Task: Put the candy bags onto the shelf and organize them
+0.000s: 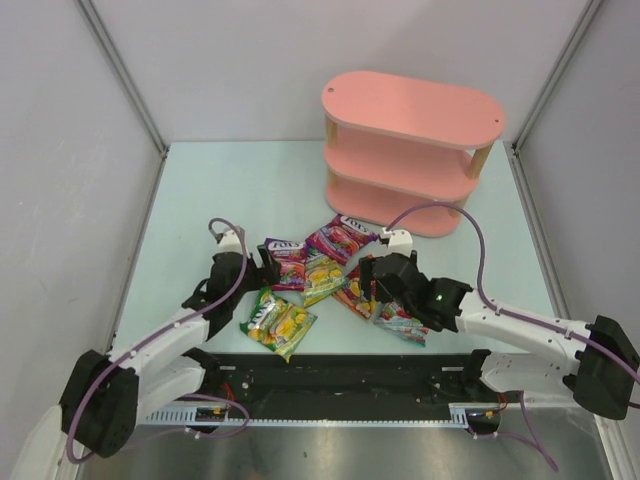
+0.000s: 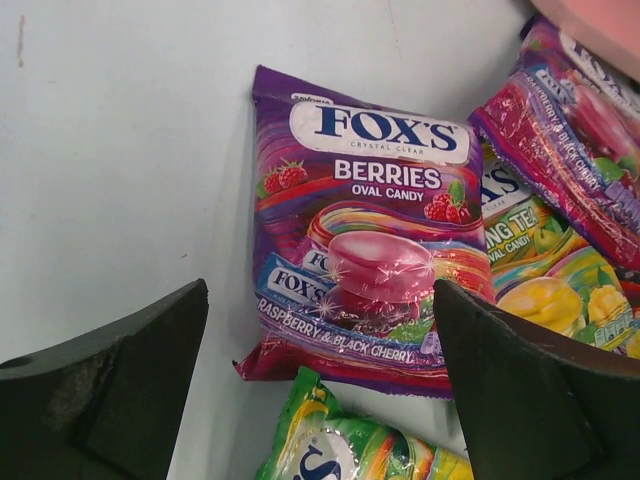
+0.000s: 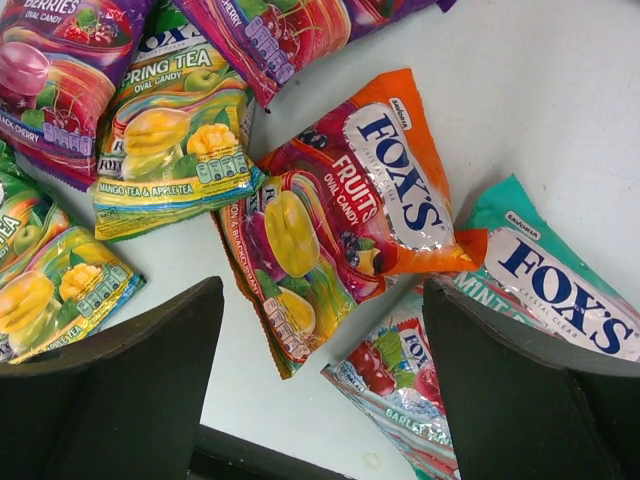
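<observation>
Candy bags (image 1: 322, 278): all six lie flat in a loose heap on the table (image 1: 230, 190), none on the shelf (image 1: 410, 110) yet.
Left gripper (image 2: 320, 300): spread wide, purple berry bag (image 2: 370, 250) just ahead, long axis pointing away.
Right gripper (image 3: 322, 290): spread too, over the slanted orange bag (image 3: 340, 220).
Shelf side: far right, nearer the right arm.
Look: glossy, crinkly, probably slippery.

A pale green table (image 1: 220, 190) fills the middle of the picture. Grey walls (image 1: 300, 60) stand behind it and at both sides. A black strip (image 1: 340, 385) runs along its bottom edge.
</observation>
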Controlling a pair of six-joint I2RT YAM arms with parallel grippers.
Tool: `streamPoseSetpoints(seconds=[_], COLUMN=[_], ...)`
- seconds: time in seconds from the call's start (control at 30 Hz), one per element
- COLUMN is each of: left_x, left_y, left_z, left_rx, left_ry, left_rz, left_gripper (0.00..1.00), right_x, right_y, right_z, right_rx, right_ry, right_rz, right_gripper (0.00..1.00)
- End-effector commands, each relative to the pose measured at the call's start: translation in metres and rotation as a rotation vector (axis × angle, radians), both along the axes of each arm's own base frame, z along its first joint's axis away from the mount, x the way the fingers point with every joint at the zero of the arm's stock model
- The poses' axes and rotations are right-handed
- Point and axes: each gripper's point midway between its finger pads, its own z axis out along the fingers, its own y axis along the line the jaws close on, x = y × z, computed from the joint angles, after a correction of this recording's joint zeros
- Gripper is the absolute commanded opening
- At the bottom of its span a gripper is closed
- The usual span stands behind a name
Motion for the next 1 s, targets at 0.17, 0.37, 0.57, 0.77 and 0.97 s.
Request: streamPoseSetpoints(seconds=[0.17, 0.37, 0.57, 0.77, 0.97], left_x=[0.018, 0.022, 0.023, 0.023, 0.022], left_y=[-0.025, -0.023, -0.029, -0.033, -0.027], left_z=[0.004, -0.007, -0.016, -0.015, 0.006], left_rx=[-0.029, -0.013, -0.023, -0.035, 0.003], left_ry=[0.0, 0.027, 0.049, 0.048, 0.036], left_rz=[-0.081, -0.062, -0.08, -0.097, -0.095], left_gripper=[0.98, 0.94, 0.74, 0.34, 0.03], right_x=[-0.001, -0.001, -0.001, -0.001, -0.001], right_y=[-0.006, -0.009, -0.009, -0.009, -0.009], right_z=[0.0, 0.0, -0.001, -0.003, -0.004], right_rx=[0.014, 0.005, 0.001, -0.004, -0.005], right_ry=[-0.009, -0.011, -0.011, -0.008, -0.007], right_rz=[-0.019, -0.017, -0.017, -0.016, -0.014], right_gripper=[0.85, 0.84, 0.84, 0.84, 0.84])
